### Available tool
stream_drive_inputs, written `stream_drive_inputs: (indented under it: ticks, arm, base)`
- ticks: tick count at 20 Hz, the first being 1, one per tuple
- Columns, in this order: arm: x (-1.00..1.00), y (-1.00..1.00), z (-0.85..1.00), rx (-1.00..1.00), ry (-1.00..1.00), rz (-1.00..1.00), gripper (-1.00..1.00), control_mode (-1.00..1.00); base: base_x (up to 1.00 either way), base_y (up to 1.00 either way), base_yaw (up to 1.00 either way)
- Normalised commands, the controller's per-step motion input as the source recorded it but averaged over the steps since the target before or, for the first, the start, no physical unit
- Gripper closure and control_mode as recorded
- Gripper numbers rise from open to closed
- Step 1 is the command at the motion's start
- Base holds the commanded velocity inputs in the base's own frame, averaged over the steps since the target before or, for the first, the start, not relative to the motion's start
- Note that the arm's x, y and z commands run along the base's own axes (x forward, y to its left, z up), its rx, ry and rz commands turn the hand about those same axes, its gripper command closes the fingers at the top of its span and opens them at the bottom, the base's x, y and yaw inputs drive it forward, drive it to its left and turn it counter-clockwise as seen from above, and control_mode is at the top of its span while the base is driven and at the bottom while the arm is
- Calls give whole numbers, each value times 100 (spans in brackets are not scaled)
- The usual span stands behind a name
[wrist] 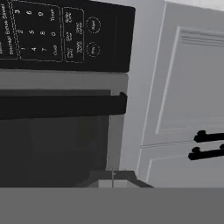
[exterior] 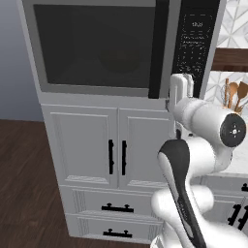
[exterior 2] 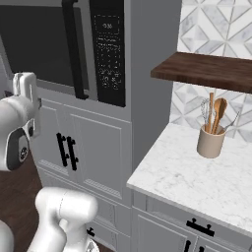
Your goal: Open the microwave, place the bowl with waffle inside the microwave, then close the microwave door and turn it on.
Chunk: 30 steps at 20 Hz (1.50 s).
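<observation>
Shut tight and holding nothing, the end effector [wrist: 112, 178] points at the lower right corner of the microwave door [exterior: 92, 46], near the foot of the black bar handle [exterior: 158, 48]; in the left base view the hand sits just below the microwave [exterior: 121, 48], in front of the cabinet doors [exterior: 116, 147].

Left to right in that view: the dark glass door, closed; the handle; the keypad panel [exterior: 194, 38]; then, far right, a crock of wooden spoons [exterior 2: 210, 140] on the marble surface [exterior 2: 197, 182].

Judging from the bowl behind the closed door, the opening step looks already done. To do it well, the fingers would have needed to part first, then close around the bar rather than beside it, and pull along the door's swing, not straight back.

The bowl can be made out only faintly, the waffle not at all. The glass is too dark to tell what else lies inside. The keypad legends can be read, and the fingertips are partly cut off at the bottom of the hand view
</observation>
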Motion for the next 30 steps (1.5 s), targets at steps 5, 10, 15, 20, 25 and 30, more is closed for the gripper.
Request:
stream_drive_inputs:
  ticks: [5, 10, 15, 20, 25, 30]
  arm:
    - [-78, -57, 63, 11, -15, 4, 100, -100]
    - [-36, -90, 1, 0, 4, 16, 100, -100]
    - [-9, -89, -16, -4, 9, 22, 100, -100]
    - [-2, -31, -25, 0, -20, 3, 100, -100]
    - [2, -2, -22, 0, -31, -10, 100, -100]
    - [19, 0, -1, -1, -1, -11, 100, -100]
  base:
    - [0, 0, 0]
    - [0, 0, 0]
    - [0, 0, 0]
    - [0, 0, 0]
    - [0, 0, 0]
    - [0, 0, 0]
